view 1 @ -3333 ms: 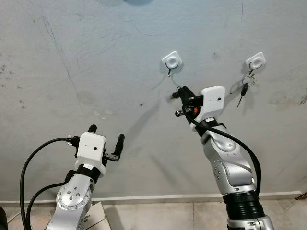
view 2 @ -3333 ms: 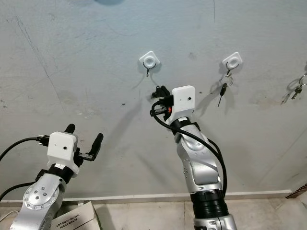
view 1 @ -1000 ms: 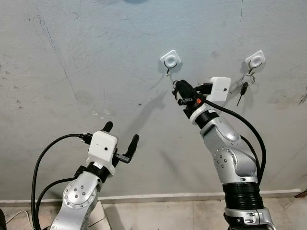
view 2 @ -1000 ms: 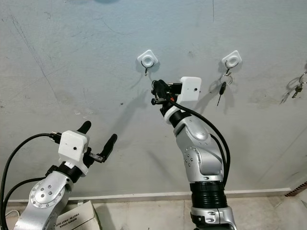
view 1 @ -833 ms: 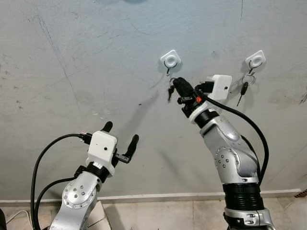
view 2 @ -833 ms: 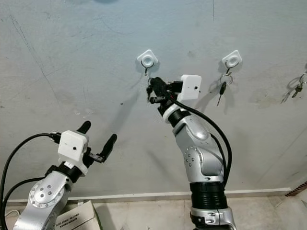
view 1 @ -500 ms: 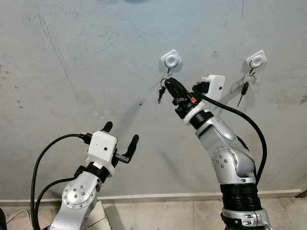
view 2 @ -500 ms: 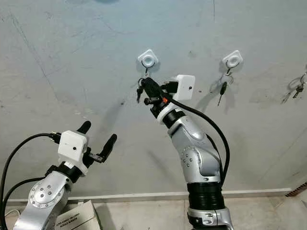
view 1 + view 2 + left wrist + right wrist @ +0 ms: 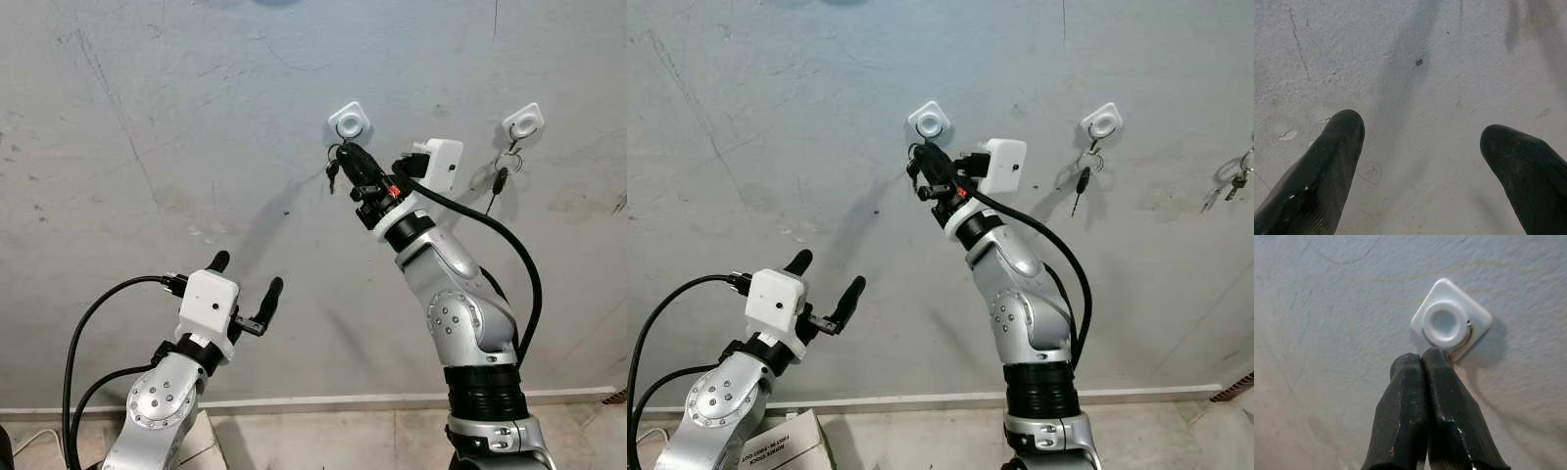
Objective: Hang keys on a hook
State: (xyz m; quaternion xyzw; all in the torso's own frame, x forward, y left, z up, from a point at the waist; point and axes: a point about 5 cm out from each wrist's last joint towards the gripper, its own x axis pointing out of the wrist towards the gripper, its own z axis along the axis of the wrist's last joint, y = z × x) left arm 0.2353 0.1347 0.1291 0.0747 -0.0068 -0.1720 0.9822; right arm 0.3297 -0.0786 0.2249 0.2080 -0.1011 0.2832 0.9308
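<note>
The right arm reaches up and left to the wall; the right gripper (image 9: 345,157) sits just below the hook (image 9: 349,121), fingers pinched on the keys (image 9: 332,173) (ring at the hook, key dangling left). The left gripper (image 9: 245,274) is raised low on the left, fingers spread, holding nothing. The box (image 9: 787,447) lettering is unreadable.
</note>
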